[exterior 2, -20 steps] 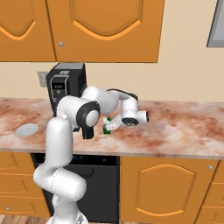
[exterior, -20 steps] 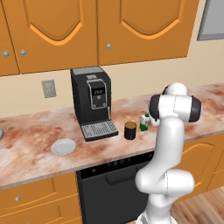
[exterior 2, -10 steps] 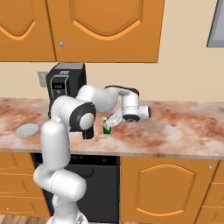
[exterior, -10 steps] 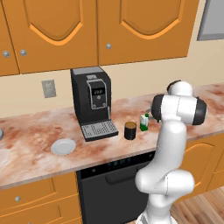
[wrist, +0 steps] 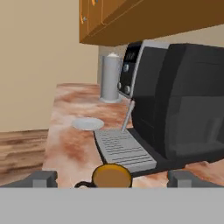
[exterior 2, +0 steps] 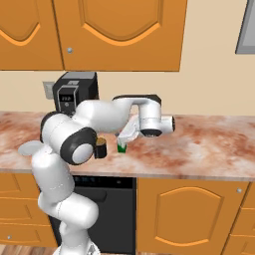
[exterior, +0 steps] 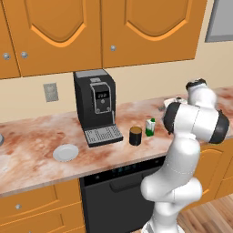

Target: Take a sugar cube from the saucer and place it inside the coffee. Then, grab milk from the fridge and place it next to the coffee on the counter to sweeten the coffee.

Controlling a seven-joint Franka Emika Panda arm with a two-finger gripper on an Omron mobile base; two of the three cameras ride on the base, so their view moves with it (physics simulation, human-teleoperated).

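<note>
Milk carton set beside the coffee on the kitchen counter

The green-topped white milk [exterior: 150, 127] stands on the counter [exterior: 36, 145] just right of the coffee [exterior: 135, 136]; the gripper [wrist: 112, 178], fingers spread, hovers nearby. The hand view adds the coffee's brownish top.

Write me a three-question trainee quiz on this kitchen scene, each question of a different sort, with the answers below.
1. True or false: the milk carton stands on the counter beside the coffee cup.
2. Multiple choice: in the left base view, the saucer lies where relative to the coffee machine? A) to its left, nearer the counter's front edge B) on its drip tray C) on top of it
3. Fill in: in the hand view, the tool has its tips standing far ____.

Key: 1 true; 2 A; 3 apart, with the cup's brown top seen between them.
</note>
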